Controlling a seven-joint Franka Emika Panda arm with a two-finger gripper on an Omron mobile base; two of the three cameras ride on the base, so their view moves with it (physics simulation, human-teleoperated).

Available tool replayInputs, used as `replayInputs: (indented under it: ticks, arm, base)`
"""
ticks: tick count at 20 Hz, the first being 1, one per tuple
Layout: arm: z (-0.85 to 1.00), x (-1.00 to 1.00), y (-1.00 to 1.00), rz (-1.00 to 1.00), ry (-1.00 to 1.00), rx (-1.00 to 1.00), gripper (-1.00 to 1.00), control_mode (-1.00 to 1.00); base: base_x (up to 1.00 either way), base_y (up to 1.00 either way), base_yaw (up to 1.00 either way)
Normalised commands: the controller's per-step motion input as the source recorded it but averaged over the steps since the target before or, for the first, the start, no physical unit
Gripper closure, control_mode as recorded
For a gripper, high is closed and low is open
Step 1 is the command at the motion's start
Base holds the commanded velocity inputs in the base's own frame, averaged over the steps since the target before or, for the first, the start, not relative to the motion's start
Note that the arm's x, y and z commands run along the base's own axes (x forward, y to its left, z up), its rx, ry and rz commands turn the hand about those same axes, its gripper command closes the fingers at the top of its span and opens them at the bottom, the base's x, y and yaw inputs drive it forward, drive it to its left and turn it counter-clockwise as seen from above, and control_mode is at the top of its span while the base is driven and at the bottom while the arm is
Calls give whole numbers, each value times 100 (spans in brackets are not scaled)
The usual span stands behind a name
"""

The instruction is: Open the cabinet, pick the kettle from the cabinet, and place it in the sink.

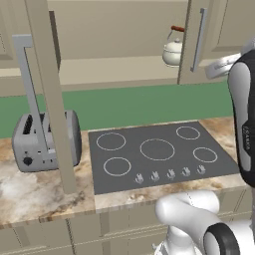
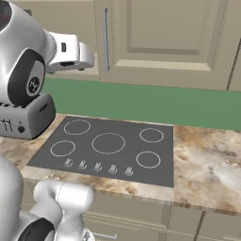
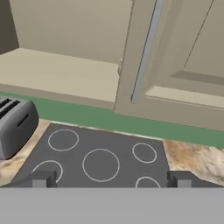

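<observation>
Two doors on the wall cabinet point(image 1: 124, 74): the left one point(image 1: 47, 94) swung wide open, edge-on to the left base cam, its long silver bar handle point(image 1: 27, 94) facing left; the right one point(image 1: 211, 40) shut, w/ its own vertical bar handle point(image 1: 199, 40). Kettle point(image 1: 173, 50) sits upright on the cabinet shelf, far right of the opening, just beside the closed door's edge; cream body, wire bail w/ reddish-brown grip on top. In the hand cam only a sliver of it peeks out at the door edge.

Gripper point(image 3: 109, 179) is up in the air above the black cooktop point(image 1: 159, 154), well apart from the kettle, jaws spread fully, nothing between them. Both dark fingertips point(image 3: 43, 178) show at the bottom of the hand cam, aimed toward the cabinet's shut door & shelf.

Silver toaster point(image 1: 45, 142) on the marbled counter point(image 1: 45, 191) left of the cooktop, partly behind the open door. Green backsplash point(image 1: 134, 104) btwn counter & cabinet.
</observation>
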Motion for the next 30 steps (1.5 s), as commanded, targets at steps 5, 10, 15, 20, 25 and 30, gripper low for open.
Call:
replayInputs:
  ticks: [5, 10, 15, 20, 25, 30]
  arm:
    - [4, 40, -19, 0, 0, 2, -100, -100]
    - [10, 42, -16, 0, 0, 9, -100, -100]
    - [10, 47, -7, 0, 0, 11, -100, -100]
    - [6, 47, -1, 0, 0, 10, -100, -100]
    - [1, 44, -3, 0, 0, 7, -100, -100]
    - [-3, 40, -7, 0, 0, 1, -100, -100]
  base:
    - [0, 0, 0]
    - [0, 0, 0]
    - [0, 0, 0]
    - [0, 0, 0]
    - [0, 0, 0]
    - [0, 0, 0]
